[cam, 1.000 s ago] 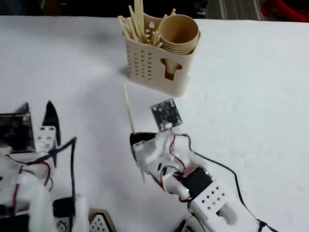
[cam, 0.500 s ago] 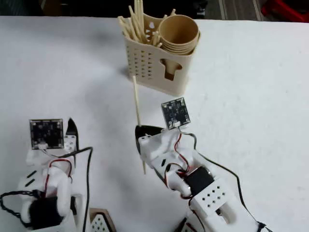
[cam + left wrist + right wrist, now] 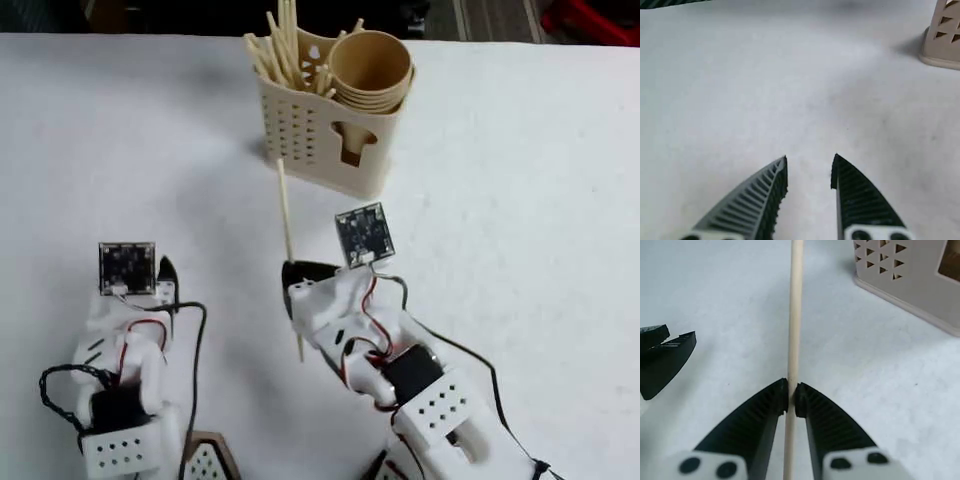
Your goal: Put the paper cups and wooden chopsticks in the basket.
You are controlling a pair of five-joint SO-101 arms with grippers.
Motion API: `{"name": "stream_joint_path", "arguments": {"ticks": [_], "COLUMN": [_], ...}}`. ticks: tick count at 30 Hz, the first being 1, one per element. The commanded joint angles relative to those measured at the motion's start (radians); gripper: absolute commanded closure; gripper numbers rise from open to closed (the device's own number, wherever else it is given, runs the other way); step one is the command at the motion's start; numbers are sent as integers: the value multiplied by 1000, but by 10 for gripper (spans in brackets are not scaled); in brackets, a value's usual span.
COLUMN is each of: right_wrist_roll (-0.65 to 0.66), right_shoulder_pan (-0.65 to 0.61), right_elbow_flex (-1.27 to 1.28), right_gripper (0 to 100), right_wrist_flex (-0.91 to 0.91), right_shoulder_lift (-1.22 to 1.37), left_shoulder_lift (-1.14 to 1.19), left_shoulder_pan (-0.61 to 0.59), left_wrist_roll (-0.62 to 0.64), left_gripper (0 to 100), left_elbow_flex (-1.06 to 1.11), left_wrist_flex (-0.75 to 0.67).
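The white counter [image 3: 520, 200] carries one cream perforated basket [image 3: 310, 140] at its far centre. A stack of paper cups [image 3: 372, 70] stands upright in the basket's right compartment, and a bundle of wooden chopsticks [image 3: 285, 45] stands in its left compartment, the tips rising above the rim. One loose chopstick [image 3: 288, 225] is outside the basket, running near to far, with its far end just beside the basket's near left corner. Whether that end touches the basket wall cannot be told. The right gripper [image 3: 293, 275] sits near the middle of the counter, on the near side of the basket, and is clamped on this chopstick. In the right wrist view the right gripper [image 3: 791, 390] has both black fingers pressed against the stick [image 3: 795, 315], which extends past them in both directions, with the basket [image 3: 910, 275] beyond and to the right. The left gripper [image 3: 165, 272] is at the near left of the counter, well apart from the basket and from the loose chopstick. In the left wrist view the left gripper [image 3: 809, 162] has its fingers apart, with nothing between them, over bare counter, and a corner of the basket [image 3: 942, 35] is visible at the far right.
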Motion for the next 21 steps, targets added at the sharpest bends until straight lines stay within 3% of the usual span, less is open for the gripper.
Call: {"name": "stream_joint_path", "arguments": {"ticks": [1,9,14,21], "right_wrist_roll": [-3,0,2,-6], "right_shoulder_pan": [8,8,15,53], "right_elbow_flex": [-8,-8,-8,-14], "right_gripper": [981,981,981,981], "right_wrist_flex": [-19,-19,-19,-74], "right_shoulder_lift": [-21,-21,-21,-22], "left_shoulder_lift": [-7,-7,-5,-5], "left_shoulder_pan": [12,136,145,142], "left_wrist_roll": [-9,-3,-2,-2], "left_gripper": [842,845,845,845], "left_elbow_flex": [-5,-5,-5,-5], "left_wrist_flex": [-8,226,379,439]}}
